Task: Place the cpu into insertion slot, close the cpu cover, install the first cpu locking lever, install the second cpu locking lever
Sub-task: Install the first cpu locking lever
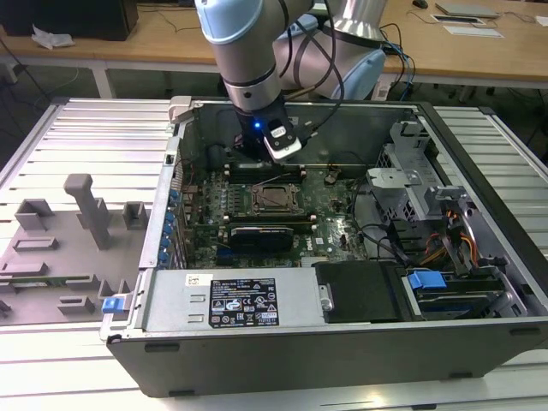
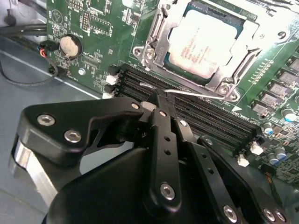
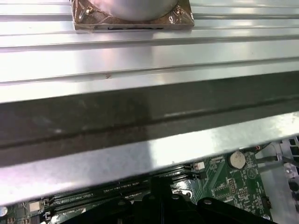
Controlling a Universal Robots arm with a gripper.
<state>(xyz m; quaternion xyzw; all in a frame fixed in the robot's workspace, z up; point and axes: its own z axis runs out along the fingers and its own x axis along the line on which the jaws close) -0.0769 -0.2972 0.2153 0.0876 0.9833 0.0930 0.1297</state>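
Note:
The cpu (image 2: 203,44) lies flat in its socket on the green motherboard, pale metal top up. The cpu cover (image 2: 158,41), a grey metal frame, lies down around it with the chip showing through its window. In the exterior view the socket with the cpu (image 1: 272,199) sits mid-board. My gripper (image 2: 159,97) is shut, its fingertips just off the socket's near edge above the black memory slots (image 2: 210,119). A thin bright wire lever (image 2: 196,94) crosses right at the fingertips; I cannot tell whether it is pinched or only touched. In the exterior view the gripper (image 1: 255,156) hangs over the board's rear.
The open computer case (image 1: 342,342) lies on a slatted metal table (image 1: 94,128), and its rear wall (image 3: 140,116) stands close to the wrist. A coin battery (image 2: 70,45) and black cables (image 2: 23,32) lie beside the socket. Drive bays (image 1: 428,197) stand on the exterior view's right, grey fixtures (image 1: 86,214) on its left.

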